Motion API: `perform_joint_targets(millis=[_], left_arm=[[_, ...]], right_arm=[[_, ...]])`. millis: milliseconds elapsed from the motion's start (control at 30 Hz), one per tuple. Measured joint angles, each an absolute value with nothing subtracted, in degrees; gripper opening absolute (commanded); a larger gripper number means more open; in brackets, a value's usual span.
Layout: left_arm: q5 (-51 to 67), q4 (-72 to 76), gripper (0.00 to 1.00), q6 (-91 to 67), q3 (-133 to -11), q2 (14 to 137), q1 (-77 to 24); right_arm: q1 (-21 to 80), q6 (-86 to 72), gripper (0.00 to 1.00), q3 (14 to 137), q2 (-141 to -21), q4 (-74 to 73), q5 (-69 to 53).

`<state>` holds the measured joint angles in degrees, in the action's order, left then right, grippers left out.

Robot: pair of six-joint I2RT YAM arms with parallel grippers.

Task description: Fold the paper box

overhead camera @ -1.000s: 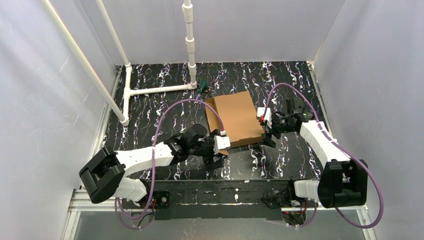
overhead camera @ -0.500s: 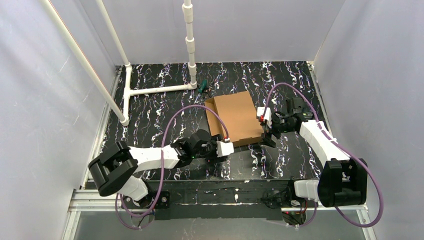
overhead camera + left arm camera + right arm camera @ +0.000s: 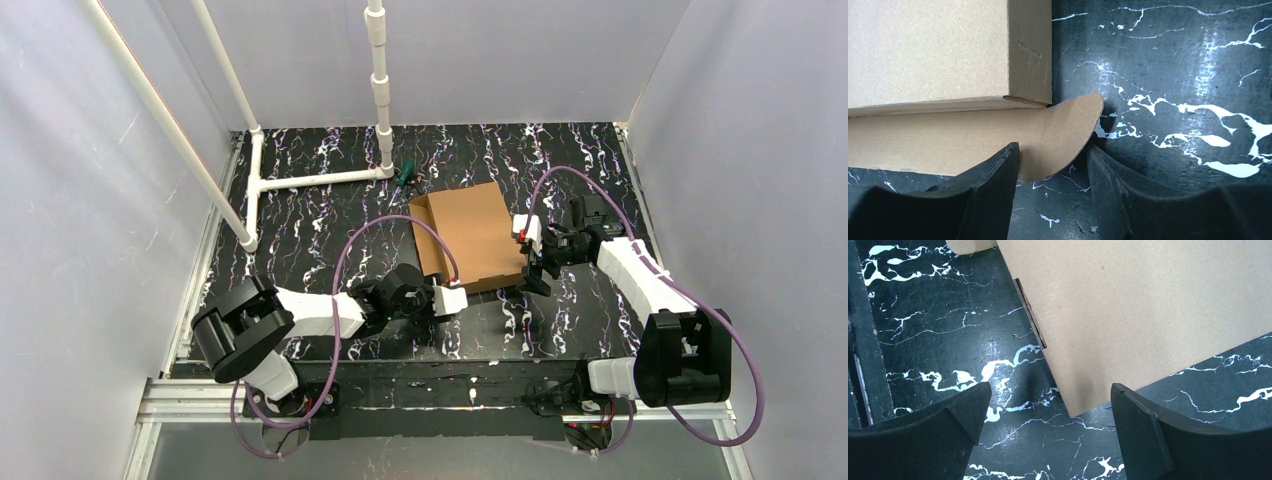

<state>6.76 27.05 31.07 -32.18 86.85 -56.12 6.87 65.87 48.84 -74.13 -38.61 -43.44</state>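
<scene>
My left fingers [image 3: 988, 192] straddle paper box [image 3: 923, 50] flap edge, clamp unclear; right fingers [image 3: 948, 425] spread at box corner, worktop [image 3: 923, 315] either side.

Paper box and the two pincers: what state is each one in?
paper box: partly folded, with its rounded flap sticking out.
left pincer: half closed around that flap; whether it grips firmly is unclear.
right pincer: wide open, empty, over a corner of the box.

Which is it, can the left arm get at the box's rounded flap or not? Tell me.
Probably yes. The left gripper straddles the rounded flap of the box, which sticks out above the table with nothing else in the way.
</scene>
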Motion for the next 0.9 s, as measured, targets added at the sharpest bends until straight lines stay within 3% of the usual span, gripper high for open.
perform_joint_targets(millis=[367,533,900], left_arm=[[5.96,28.27,0.41,32.36,-32.42,87.94,-56.12],[6.48,28.64,0.32,32.18,-32.75,88.86,-56.12],[7.4,29.36,0.27,31.07,-33.43,90.45,-56.14]], right_arm=[[6.87,65.76,0.98,48.84,-75.16,-39.0,-43.44],[6.87,65.76,0.98,48.84,-75.5,-39.11,-43.44],[6.87,65.76,0.98,48.84,-75.55,-39.31,-43.46]])
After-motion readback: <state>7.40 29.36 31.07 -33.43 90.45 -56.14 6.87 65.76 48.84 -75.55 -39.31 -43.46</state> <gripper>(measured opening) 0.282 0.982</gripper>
